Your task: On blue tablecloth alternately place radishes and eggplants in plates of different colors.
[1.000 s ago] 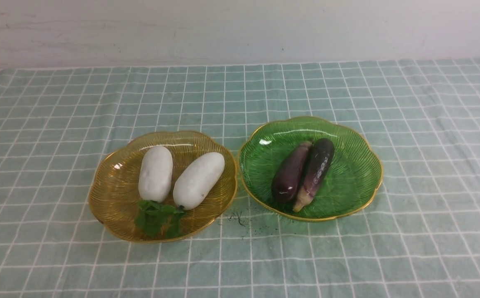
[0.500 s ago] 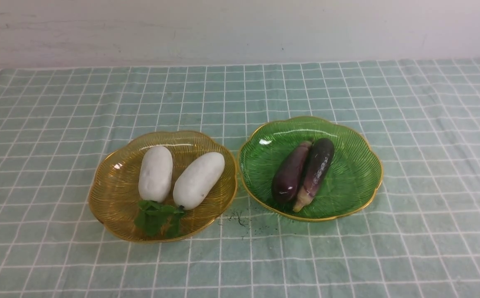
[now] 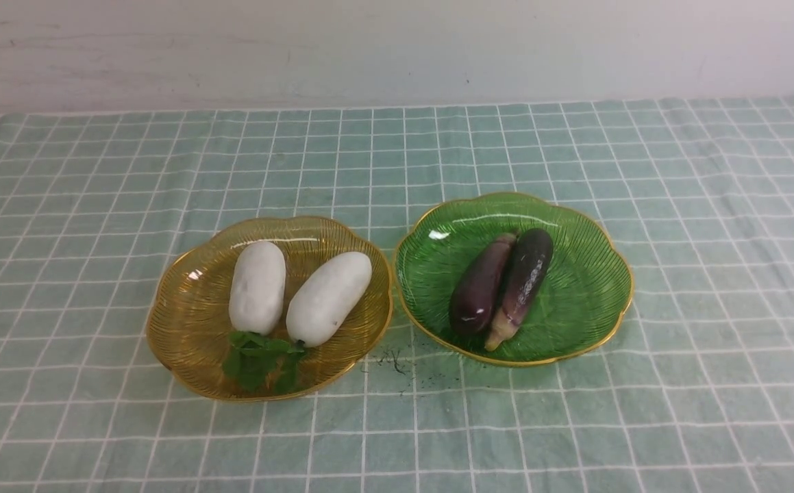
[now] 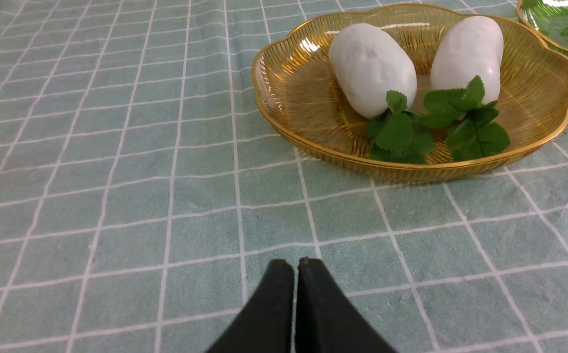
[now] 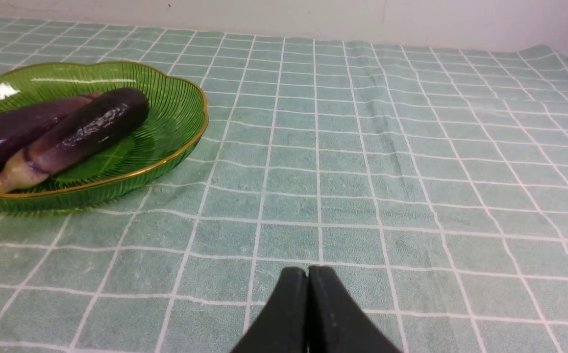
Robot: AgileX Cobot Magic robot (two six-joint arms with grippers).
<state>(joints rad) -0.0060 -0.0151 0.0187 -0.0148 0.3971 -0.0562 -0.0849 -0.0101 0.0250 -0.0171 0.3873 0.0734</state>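
Radishes [image 3: 297, 293] both in amber plate [image 3: 191, 329] at left, eggplants [image 3: 503, 286] both in green plate [image 3: 595, 274] at right, on blue tablecloth [image 3: 712, 239]. Nothing moved over last second. Left gripper [image 4: 295, 267] and right gripper [image 5: 308, 274] clenched, empty, near side. I judge task finished.

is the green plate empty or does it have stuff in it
Not empty: the green plate holds both eggplants, lying side by side and touching.
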